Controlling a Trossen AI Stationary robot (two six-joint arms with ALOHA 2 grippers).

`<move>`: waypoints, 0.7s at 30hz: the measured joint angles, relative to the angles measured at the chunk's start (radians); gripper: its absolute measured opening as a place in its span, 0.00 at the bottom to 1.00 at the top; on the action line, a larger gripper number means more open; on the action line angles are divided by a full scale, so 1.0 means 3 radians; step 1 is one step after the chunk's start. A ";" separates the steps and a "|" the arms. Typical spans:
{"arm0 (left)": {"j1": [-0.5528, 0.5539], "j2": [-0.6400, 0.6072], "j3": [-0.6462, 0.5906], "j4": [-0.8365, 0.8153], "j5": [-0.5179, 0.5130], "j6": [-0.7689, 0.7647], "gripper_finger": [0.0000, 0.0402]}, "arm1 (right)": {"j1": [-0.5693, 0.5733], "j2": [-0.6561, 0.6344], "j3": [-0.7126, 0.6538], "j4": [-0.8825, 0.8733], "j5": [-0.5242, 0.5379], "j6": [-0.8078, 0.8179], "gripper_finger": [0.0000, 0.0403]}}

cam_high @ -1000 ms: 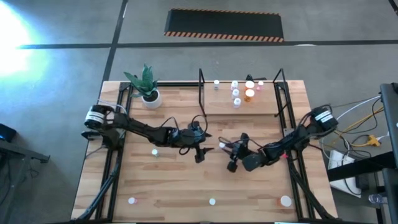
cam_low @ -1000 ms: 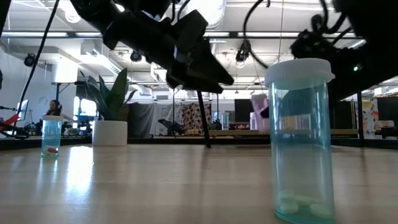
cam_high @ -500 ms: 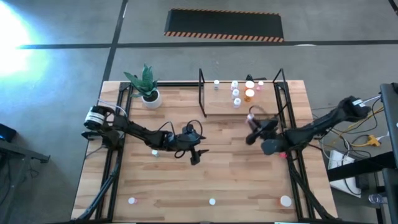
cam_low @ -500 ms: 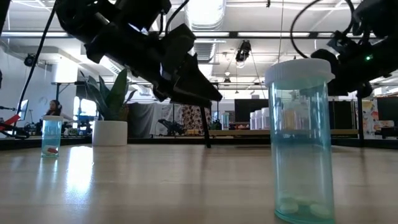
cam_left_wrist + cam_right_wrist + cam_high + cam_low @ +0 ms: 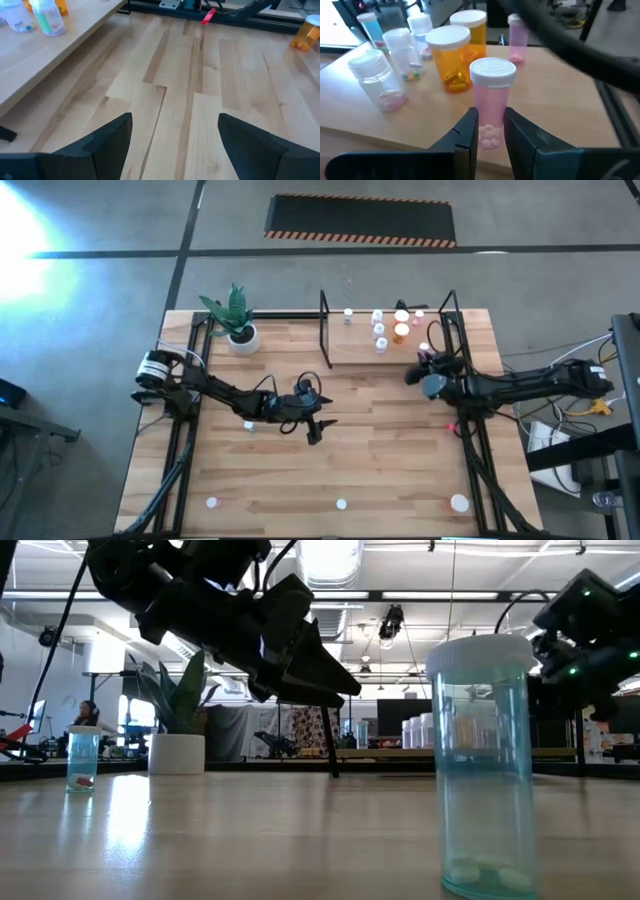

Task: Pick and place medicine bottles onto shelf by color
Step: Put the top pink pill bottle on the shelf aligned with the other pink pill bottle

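Observation:
My right gripper is shut on a pink bottle with a white cap, at the near right corner of the shelf. The shelf is a small light-wood board between black posts. On it stand two orange bottles, several clear ones and a pink one, each on its base. My left gripper is open and empty above the middle of the table. Loose bottles stand on the table, one light-blue bottle beside my left arm. My right gripper pinches the pink bottle's lower body between its two fingers, one on each side. The fingers come roughly level from the table's right and near side. The bottle stands upright, cap up. Whether its base touches the shelf board I cannot tell.
A white pot with a green plant stands at the far left. More bottles stand along the table's near edge; a light-blue one is close to the low camera. The shelf's black posts rise beside my right gripper.
My right gripper has carried the pink bottle from the middle of the table toward the far right, up to the shelf's right end, with the bottle staying upright. My left gripper has drawn back slightly toward the table's left and stays open.

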 joint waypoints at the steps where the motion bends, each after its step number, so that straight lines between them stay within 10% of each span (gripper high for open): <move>1: 0.0000 0.0000 -0.0003 0.0028 0.0000 0.0007 0.69 | -0.0093 0.0028 -0.0027 0.0178 -0.0090 -0.0143 0.17; 11: 0.0000 0.0000 0.0000 0.0054 0.0000 0.0016 0.69 | -0.0993 0.0260 -0.0058 0.0721 -0.0538 -0.0733 0.17; 21: 0.0000 0.0000 -0.0006 0.0053 0.0000 0.0017 0.69 | -0.1114 0.0345 0.0024 0.0718 -0.0606 -0.0822 0.17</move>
